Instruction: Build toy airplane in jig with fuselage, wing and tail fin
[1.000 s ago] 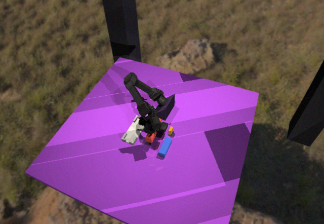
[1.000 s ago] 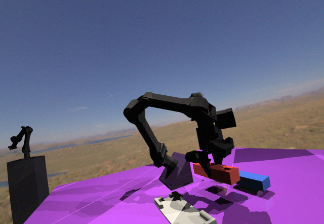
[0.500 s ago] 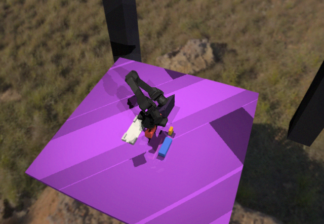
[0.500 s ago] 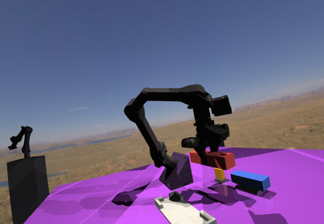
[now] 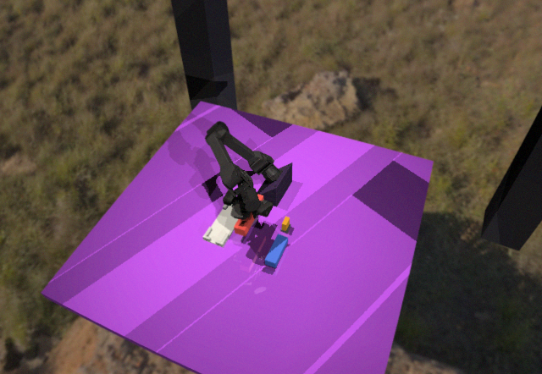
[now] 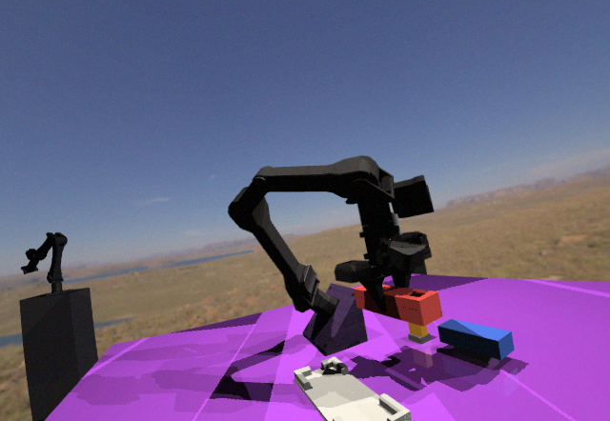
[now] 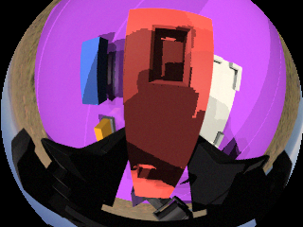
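Note:
My gripper (image 6: 393,295) (image 7: 160,130) is shut on the red fuselage (image 5: 240,228) (image 6: 424,310) (image 7: 166,106), one finger on each long side. The fuselage is lifted off the table, roughly level, with its large socket facing up and the small tail socket between the fingers in the wrist view. The white jig (image 5: 222,224) (image 6: 344,392) (image 7: 221,96) lies beside it with its cradle empty. The blue wing (image 5: 275,251) (image 6: 473,337) (image 7: 92,71) lies on the other side. The orange tail fin (image 5: 285,222) (image 6: 417,330) (image 7: 102,130) stands near the wing. Its grey end is down in the exterior view.
The purple table (image 5: 332,295) (image 6: 148,367) carries the arm's dark wedge-shaped base (image 5: 279,186) (image 6: 342,323), close behind the parts. A black pillar (image 5: 203,33) (image 6: 59,348) with another small arm stands beyond the table edge. A second dark pillar (image 5: 517,204) stands off the right side.

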Available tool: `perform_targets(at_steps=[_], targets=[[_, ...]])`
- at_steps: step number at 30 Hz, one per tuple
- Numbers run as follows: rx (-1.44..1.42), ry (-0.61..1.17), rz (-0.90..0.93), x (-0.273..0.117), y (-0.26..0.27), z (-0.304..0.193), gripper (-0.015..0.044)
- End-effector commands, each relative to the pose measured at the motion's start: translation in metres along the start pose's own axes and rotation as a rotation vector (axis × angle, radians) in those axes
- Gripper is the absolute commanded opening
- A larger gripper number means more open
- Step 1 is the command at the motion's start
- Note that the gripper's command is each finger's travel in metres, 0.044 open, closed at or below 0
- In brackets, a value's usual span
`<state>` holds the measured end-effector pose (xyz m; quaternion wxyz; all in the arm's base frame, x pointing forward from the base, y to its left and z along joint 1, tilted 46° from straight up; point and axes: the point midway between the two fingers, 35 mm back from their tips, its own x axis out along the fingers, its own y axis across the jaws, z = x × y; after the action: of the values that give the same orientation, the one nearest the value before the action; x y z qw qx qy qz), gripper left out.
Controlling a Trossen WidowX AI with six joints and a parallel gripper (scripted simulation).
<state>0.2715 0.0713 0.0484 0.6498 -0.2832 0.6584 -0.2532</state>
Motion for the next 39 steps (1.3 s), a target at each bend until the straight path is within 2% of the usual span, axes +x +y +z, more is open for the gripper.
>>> perform_targets(at_steps=[1,39], targets=[[-0.005,-0.004,-0.001,0.004,-0.011,0.000,0.0000],[0.042,-0.003,-0.024,0.052,-0.123,-0.013,0.0000]])
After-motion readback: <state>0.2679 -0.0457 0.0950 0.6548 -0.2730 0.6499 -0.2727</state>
